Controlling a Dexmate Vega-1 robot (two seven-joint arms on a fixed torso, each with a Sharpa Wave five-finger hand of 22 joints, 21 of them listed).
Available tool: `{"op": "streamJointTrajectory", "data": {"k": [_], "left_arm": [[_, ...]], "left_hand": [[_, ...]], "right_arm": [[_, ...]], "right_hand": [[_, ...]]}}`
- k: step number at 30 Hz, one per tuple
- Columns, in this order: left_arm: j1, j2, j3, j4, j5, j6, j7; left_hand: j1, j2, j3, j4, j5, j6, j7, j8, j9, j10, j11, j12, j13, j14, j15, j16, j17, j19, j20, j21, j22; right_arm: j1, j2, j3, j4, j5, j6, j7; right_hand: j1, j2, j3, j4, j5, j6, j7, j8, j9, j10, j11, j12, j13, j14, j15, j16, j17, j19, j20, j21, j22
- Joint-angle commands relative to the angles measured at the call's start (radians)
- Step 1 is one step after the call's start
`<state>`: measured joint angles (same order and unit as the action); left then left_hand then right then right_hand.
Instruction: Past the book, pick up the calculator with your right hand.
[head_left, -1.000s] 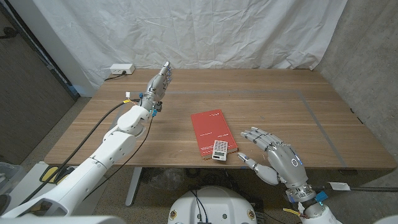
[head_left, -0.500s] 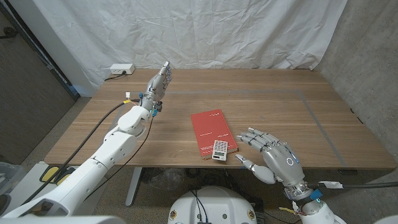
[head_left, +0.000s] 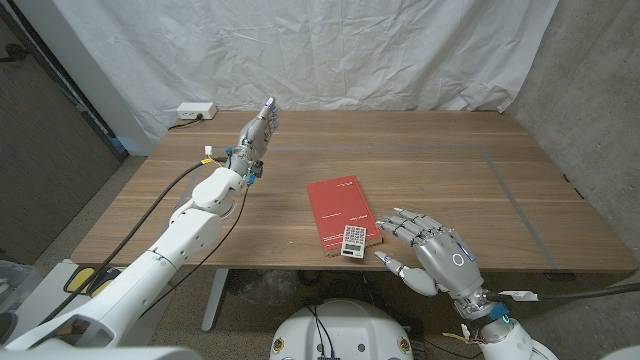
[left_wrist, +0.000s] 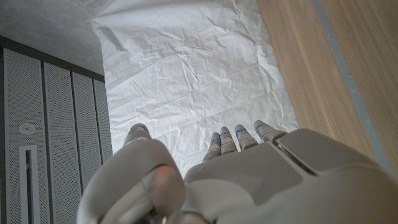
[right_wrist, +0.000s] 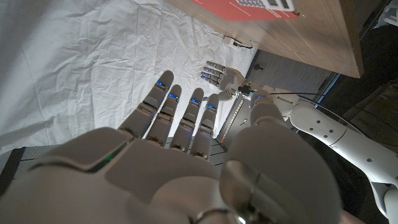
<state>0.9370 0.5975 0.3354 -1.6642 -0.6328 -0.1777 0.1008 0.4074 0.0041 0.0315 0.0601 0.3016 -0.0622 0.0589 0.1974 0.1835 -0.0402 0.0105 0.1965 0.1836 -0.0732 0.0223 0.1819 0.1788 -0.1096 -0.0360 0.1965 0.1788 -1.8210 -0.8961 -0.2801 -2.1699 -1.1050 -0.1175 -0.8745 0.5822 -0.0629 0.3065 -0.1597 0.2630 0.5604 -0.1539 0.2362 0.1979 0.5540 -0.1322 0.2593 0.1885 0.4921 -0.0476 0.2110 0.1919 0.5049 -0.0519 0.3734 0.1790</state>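
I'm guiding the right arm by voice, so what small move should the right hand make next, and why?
Probably ease the right hand a little toward the robot's left, onto the calculator. The hand is open, fingers spread, just beside the red book, and the calculator lies on the book's near corner, not yet touched.

The right hand is lowering by the table's near edge, closing in on the calculator and the red book; its spread fingers now hover just beside the book's near right corner, holding nothing.
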Motion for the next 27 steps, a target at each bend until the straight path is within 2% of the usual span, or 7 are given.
{"op": "streamJointTrajectory", "data": {"k": [1, 3, 6, 9, 19, 22, 27], "left_arm": [[0.008, 0.014, -0.007, -0.018, -0.008, 0.026, 0.006], [0.01, 0.017, -0.008, -0.02, -0.009, 0.027, 0.006], [0.022, 0.027, -0.016, -0.03, -0.016, 0.03, 0.004], [0.029, 0.032, -0.021, -0.034, -0.019, 0.028, 0.003], [0.04, 0.043, -0.027, -0.035, -0.03, 0.025, -0.015], [0.042, 0.05, -0.031, -0.038, -0.032, 0.028, -0.017], [0.047, 0.056, -0.039, -0.045, -0.031, 0.022, -0.013]], "left_hand": [[0.01, -0.001, -0.004, 0.001, -0.005, -0.004, -0.001, 0.0, 0.004, -0.002, -0.005, 0.004, 0.003, -0.003, 0.0, 0.006, 0.003, -0.005, -0.038, 0.006, 0.005], [0.01, 0.0, -0.004, 0.001, -0.005, -0.004, 0.0, 0.0, 0.004, -0.002, -0.005, 0.004, 0.003, -0.004, 0.0, 0.005, 0.003, -0.005, -0.038, 0.006, 0.005], [0.01, 0.0, -0.005, 0.001, -0.006, -0.003, 0.001, 0.0, 0.004, -0.002, -0.004, 0.005, 0.003, -0.004, 0.0, 0.005, 0.003, -0.005, -0.038, 0.006, 0.005], [0.011, 0.0, -0.005, 0.001, -0.006, -0.004, 0.001, 0.0, 0.004, -0.001, -0.004, 0.005, 0.003, -0.004, 0.0, 0.005, 0.003, -0.006, -0.038, 0.006, 0.005], [0.011, 0.001, -0.007, 0.001, -0.007, -0.004, 0.001, 0.0, 0.004, -0.002, -0.005, 0.004, 0.003, -0.004, 0.0, 0.005, 0.003, -0.007, -0.037, 0.006, 0.005], [0.012, 0.001, -0.008, 0.001, -0.007, -0.004, 0.001, 0.0, 0.004, -0.001, -0.007, 0.005, 0.003, -0.005, 0.0, 0.005, 0.003, -0.006, -0.036, 0.006, 0.005], [0.012, 0.002, -0.009, 0.001, -0.007, -0.003, 0.001, 0.0, 0.004, -0.002, -0.006, 0.005, 0.003, -0.004, 0.0, 0.006, 0.003, -0.007, -0.036, 0.006, 0.005]], "right_arm": [[0.043, -0.06, -0.091, 0.0, -0.012, -0.082, 0.011], [0.047, -0.065, -0.1, -0.002, -0.01, -0.092, 0.011], [0.058, -0.064, -0.123, 0.005, -0.01, -0.102, 0.008], [0.071, -0.063, -0.146, 0.011, -0.018, -0.118, 0.01], [0.109, -0.052, -0.22, 0.033, -0.061, -0.186, 0.003], [0.121, -0.048, -0.239, 0.04, -0.065, -0.201, -0.002], [0.14, -0.046, -0.266, 0.047, -0.074, -0.224, 0.0]], "right_hand": [[0.013, 0.004, 0.004, 0.006, 0.009, -0.002, -0.008, -0.004, 0.002, 0.002, -0.009, 0.005, 0.004, 0.011, -0.143, 0.003, 0.003, 0.008, -0.118, -0.003, 0.006], [0.014, 0.004, 0.005, 0.006, 0.009, 0.0, -0.01, -0.003, 0.003, 0.005, -0.01, 0.006, 0.004, 0.012, -0.144, 0.004, 0.003, 0.008, -0.119, -0.004, 0.006], [0.017, 0.006, 0.007, 0.007, 0.011, 0.005, -0.01, -0.003, 0.003, 0.008, 0.008, 0.006, 0.004, 0.014, -0.144, 0.003, 0.004, 0.009, -0.119, -0.005, 0.006], [0.019, 0.007, 0.008, 0.007, 0.012, 0.006, -0.01, -0.003, 0.003, 0.009, 0.014, 0.006, 0.005, 0.014, -0.144, 0.003, 0.004, 0.009, -0.12, -0.006, 0.006], [0.027, 0.01, 0.012, 0.006, 0.015, 0.009, -0.014, -0.003, 0.004, 0.01, 0.013, 0.006, 0.005, 0.012, -0.144, 0.001, 0.005, 0.01, -0.12, -0.008, 0.007], [0.038, 0.012, 0.016, 0.004, 0.018, -0.02, -0.028, -0.016, 0.004, 0.01, 0.012, 0.005, 0.006, 0.013, -0.144, 0.0, 0.005, 0.01, -0.12, -0.011, 0.007], [0.046, 0.014, 0.02, 0.003, 0.02, -0.04, -0.033, -0.025, 0.005, 0.016, 0.012, 0.006, 0.007, 0.013, -0.147, -0.001, 0.006, 0.011, -0.12, -0.013, 0.007]]}}
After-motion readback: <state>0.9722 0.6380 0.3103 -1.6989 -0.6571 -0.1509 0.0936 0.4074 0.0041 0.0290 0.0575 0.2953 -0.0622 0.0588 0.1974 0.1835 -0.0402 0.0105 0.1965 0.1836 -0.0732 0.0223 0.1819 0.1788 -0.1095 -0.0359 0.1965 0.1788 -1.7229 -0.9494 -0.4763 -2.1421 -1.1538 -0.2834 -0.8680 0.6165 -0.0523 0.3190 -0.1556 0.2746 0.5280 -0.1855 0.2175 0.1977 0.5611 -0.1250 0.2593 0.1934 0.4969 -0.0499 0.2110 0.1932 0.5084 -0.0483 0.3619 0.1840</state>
